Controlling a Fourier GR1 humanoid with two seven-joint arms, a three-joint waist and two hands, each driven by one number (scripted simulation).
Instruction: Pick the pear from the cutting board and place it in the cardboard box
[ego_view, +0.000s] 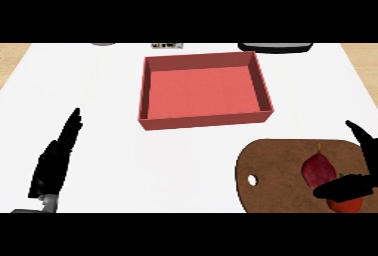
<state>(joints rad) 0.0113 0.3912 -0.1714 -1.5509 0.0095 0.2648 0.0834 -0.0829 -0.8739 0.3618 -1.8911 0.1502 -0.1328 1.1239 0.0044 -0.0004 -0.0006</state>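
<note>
A dark red pear lies on the brown cutting board at the lower right, its stem pointing away from me. My right hand is just right of the pear and open. Its fingers stretch up along the board's right edge, and the thumb reaches in under the pear's near end; whether it touches the pear is unclear. The box is reddish, rectangular and open-topped, with nothing inside, and stands in the middle further back. My left hand rests open at the lower left, fingers straight.
An orange-red patch shows just below the right thumb at the board's near edge. Dark objects line the counter's far edge behind the box. White countertop stretches between the left hand, box and board.
</note>
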